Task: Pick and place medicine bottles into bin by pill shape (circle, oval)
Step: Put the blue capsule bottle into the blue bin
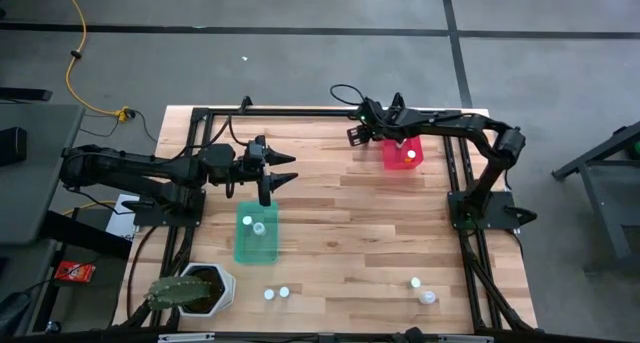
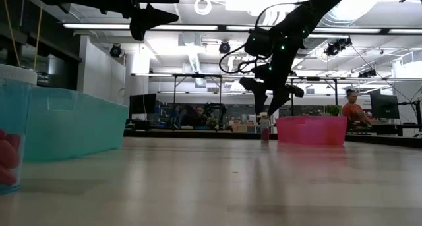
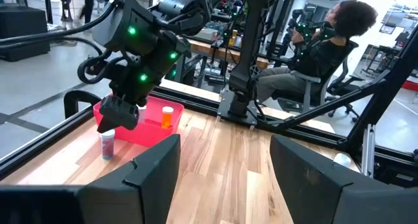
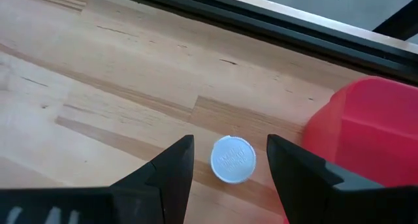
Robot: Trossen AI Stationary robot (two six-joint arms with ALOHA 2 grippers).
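Red bin (image 1: pixel 403 155) sits at the table's far right, and just left of it a capped medicine bottle (image 4: pixel 232 159) stands upright on the wood, under the right gripper (image 4: pixel 228 160), whose fingers are spread wide either side of it, holding nothing. Left gripper (image 1: pixel 283 176) hovers part open behind the green bin (image 1: pixel 256 238), which holds two bottles (image 1: pixel 258 226); four more bottles (image 1: pixel 276 294) stand near the front edge.

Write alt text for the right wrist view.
The right claw hangs open directly above a white-capped medicine bottle standing on the wooden table, with the red bin just beside it.
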